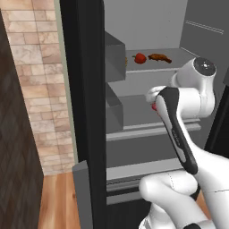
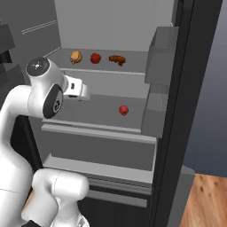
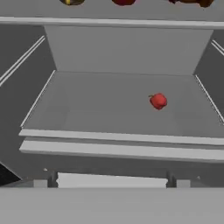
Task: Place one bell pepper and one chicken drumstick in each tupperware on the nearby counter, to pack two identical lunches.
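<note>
I am facing an open fridge. On its upper shelf lie a golden-tan chicken drumstick (image 2: 76, 56), a red bell pepper (image 2: 95, 58) (image 1: 139, 57) and a darker drumstick (image 2: 117, 59) (image 1: 159, 57). A second bell pepper (image 3: 158, 101) (image 2: 123, 110) rests alone on the lower shelf (image 3: 100, 109), right of centre. My gripper (image 3: 109, 183) (image 2: 85, 94) hovers in front of this lower shelf, to the left of that pepper and short of it. It is open, with nothing between its fingers. The tupperware and the counter are out of view.
The dark fridge door (image 2: 186, 88) stands open at the right, carrying grey door bins (image 2: 162, 53). Another dark door panel (image 1: 85, 112) with bins (image 1: 114, 56) flanks the left side. The lower shelf has a raised front lip (image 3: 122, 140). A brick wall (image 1: 36, 67) lies further left.
</note>
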